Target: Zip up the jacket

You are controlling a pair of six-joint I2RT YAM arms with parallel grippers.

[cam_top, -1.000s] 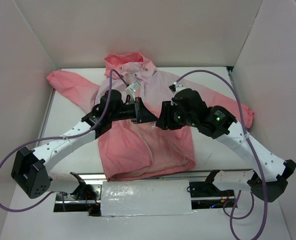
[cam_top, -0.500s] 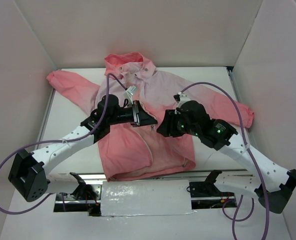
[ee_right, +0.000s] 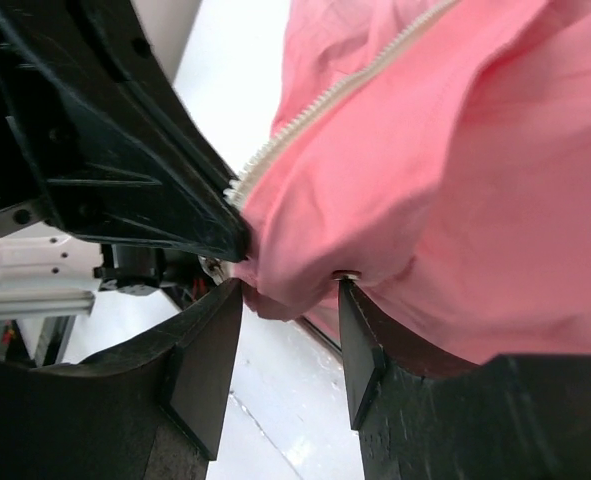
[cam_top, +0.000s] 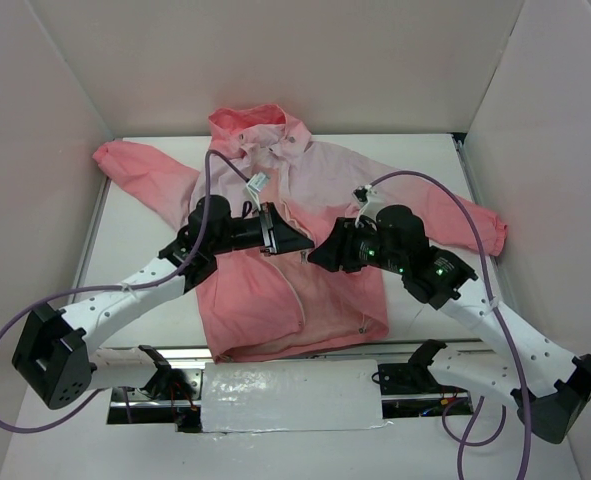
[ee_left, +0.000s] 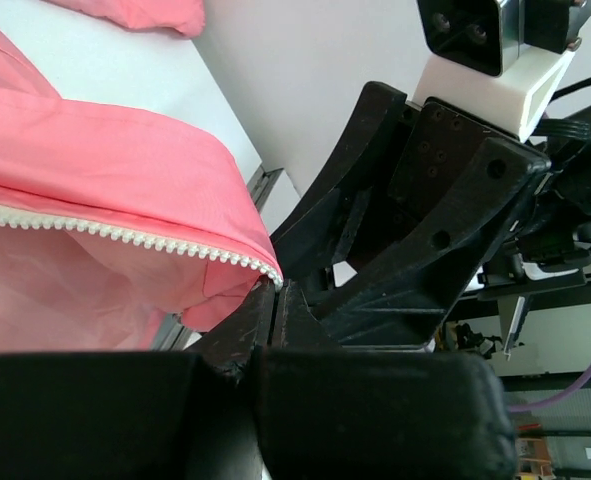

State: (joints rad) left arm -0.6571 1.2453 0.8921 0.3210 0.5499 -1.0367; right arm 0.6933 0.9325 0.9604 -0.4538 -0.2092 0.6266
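The pink jacket (cam_top: pixel 255 300) lies flat on the table, hood at the back, its front partly open. My left gripper (cam_top: pixel 297 240) is over the jacket's middle, shut on the end of one white zipper edge (ee_left: pixel 125 235); the teeth end right at its tips (ee_left: pixel 278 285). My right gripper (cam_top: pixel 317 256) faces it tip to tip. In the right wrist view it (ee_right: pixel 290 290) is open, with a bunch of coral fabric (ee_right: pixel 425 200) and a small metal piece (ee_right: pixel 346 274) between its fingers. The same zipper edge (ee_right: pixel 325 100) runs above.
White walls stand on three sides. A metal rail (cam_top: pixel 305 350) and a white wrapped block (cam_top: pixel 290 395) sit at the near edge between the arm bases. Purple cables (cam_top: pixel 415 180) loop above both arms. The jacket's sleeves (cam_top: pixel 135 170) spread left and right.
The right arm has swung lower and nearer, its gripper shifting slightly toward the near edge. The left gripper has hardly moved. Both stay tip to tip over the jacket's middle.
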